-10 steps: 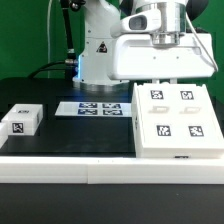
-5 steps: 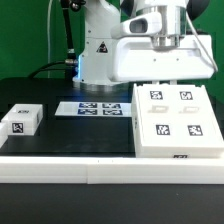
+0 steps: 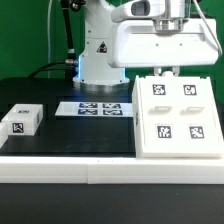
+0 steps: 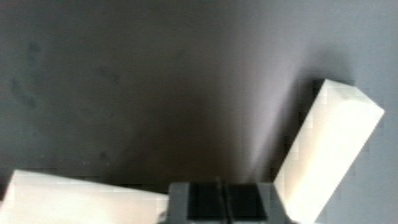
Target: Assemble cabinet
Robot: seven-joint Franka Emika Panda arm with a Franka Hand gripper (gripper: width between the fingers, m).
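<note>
**Cabinet right under the jaws, grip unclear**

In the exterior view the gripper [image 3: 166, 14] sits at the upper edge of the picture, and the cabinet [image 3: 178, 115] is directly beneath the jaws. Its broad white upper block reaches up to the fingers. Its front face with four flat tags lies lower, on the camera's side of the jaws, and slopes down to the black table [image 3: 70, 135]. The fingertips are hidden where they meet the white body, so this view does not show whether they touch it.

In the wrist view the gripper [image 4: 222, 205] shows two grey fingers [image 4: 201, 205] standing close together with only a thin dark slit between them. I cannot tell whether the jaws are clamped on an edge of the cabinet or simply closed. A long white slab [image 4: 329, 150] stands tilted just beside the jaws on one side. A white corner piece [image 4: 80, 198] lies just beside them on the other, with dark table surface beyond both.

The marker board [image 3: 98, 107] lies flat on the table, lower than the jaws and toward the exterior view's left of them. The small white block [image 3: 20, 120] with its tags is well apart from the jaws, far to the exterior view's left.
</note>
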